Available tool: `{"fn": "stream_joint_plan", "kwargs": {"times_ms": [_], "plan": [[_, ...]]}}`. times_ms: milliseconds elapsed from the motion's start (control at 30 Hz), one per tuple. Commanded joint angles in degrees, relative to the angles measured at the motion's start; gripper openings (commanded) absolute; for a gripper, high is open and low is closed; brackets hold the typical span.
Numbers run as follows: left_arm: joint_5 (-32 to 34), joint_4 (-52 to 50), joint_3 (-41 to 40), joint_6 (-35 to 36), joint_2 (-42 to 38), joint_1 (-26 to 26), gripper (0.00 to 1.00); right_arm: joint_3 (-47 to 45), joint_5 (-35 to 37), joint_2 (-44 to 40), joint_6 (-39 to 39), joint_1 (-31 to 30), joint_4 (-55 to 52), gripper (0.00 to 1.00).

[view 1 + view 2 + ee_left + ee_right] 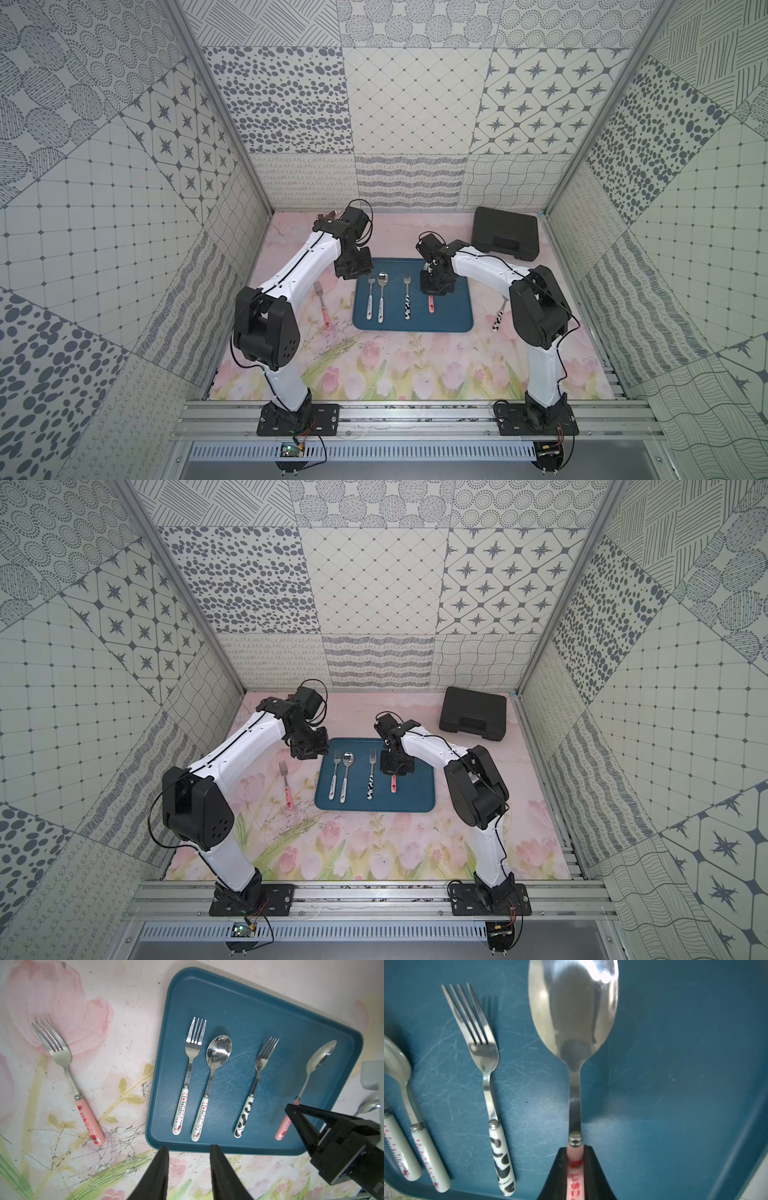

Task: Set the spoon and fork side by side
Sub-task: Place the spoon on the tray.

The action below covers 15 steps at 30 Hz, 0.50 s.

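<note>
Right fingers (556, 1176) around pink strawberry-handled spoon (573, 1022)

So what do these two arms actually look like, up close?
The left arm and right arm share a look: smooth white shells between chunky black joints, thin black cables running along them, black base plates underneath. The left tool and right tool are black, each with two tapered, wedge-shaped fingers.

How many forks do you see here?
3: the white-handled fork and the cow-print fork lie on the tray; the pink fork lies on the table beside it. Others may be hidden.
</note>
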<state>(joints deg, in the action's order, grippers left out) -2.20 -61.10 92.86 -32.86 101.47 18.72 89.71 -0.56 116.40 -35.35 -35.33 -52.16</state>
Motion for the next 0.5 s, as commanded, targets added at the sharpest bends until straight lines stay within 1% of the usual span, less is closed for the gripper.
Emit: {"fn": "stream_joint_plan", "kwargs": {"times_ms": [0,267,467], "plan": [[0.7,-1.9,-0.6,0.9,-0.8,-0.5,0.38,2.7,-1.0,1.5,-0.2,-0.4,0.1,0.11],[0.2,-1.6,-1.0,1.0,-0.2,-0.6,0.38,8.6,-2.6,6.7,-1.2,-2.5,-0.6,0.11],[0.4,-1.5,-1.1,1.3,-0.4,-0.7,0.38,9.2,-1.2,7.2,-1.9,-3.4,-1.6,0.11]]}}
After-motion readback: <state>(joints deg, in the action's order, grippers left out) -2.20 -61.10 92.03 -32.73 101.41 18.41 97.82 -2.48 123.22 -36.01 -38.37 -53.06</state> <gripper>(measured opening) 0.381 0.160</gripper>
